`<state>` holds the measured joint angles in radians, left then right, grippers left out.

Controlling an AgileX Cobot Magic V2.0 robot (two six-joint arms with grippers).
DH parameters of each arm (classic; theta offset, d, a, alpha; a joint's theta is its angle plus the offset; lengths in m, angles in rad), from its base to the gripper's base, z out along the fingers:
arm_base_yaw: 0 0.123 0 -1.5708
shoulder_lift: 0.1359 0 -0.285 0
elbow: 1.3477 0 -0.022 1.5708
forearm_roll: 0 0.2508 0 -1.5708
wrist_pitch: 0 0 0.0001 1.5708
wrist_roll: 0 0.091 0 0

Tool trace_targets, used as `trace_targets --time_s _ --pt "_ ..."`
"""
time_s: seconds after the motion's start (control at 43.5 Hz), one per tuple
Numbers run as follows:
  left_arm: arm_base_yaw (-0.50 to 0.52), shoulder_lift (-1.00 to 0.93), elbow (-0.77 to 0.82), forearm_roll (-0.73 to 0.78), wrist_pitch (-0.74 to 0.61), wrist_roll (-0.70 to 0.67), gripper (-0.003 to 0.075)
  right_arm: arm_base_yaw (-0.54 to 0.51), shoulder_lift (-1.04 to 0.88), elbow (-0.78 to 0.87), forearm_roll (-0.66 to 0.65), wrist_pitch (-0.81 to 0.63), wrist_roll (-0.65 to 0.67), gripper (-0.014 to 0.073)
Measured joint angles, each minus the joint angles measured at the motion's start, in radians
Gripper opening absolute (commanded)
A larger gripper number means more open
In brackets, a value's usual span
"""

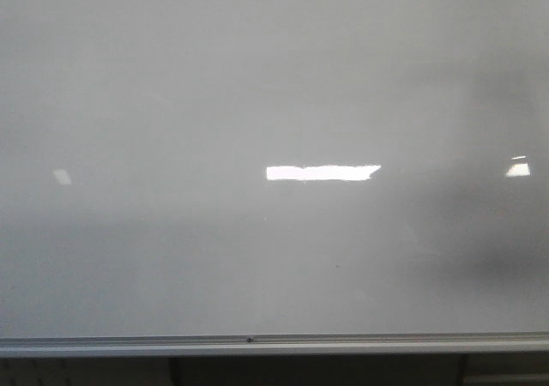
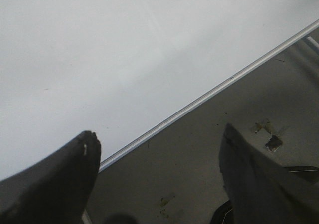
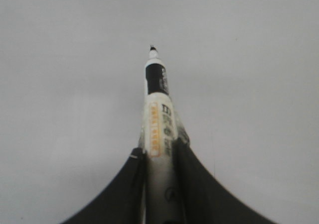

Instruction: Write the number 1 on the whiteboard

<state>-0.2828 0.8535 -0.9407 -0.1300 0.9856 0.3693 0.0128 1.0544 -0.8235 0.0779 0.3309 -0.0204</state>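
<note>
The right pincer pinches a white marker by its barrel, the black tip pointing out ahead of the fingers at the whiteboard; whether the tip touches cannot be told. The left pincer is spread wide, with the board's silver rail just beyond its fingers.

Before me the whiteboard fills my front view, glossy white-grey with bright light reflections. A silver rail runs along its bottom edge. I see no stroke on it.
</note>
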Motion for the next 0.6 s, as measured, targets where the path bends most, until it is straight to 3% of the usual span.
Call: trace_targets --time_s 0.597 --pt "0.0 0.0 0.0 0.0 -0.006 0.0 0.0493 0.0 0.186 -0.071 0.0 -0.118 0.002 -0.006"
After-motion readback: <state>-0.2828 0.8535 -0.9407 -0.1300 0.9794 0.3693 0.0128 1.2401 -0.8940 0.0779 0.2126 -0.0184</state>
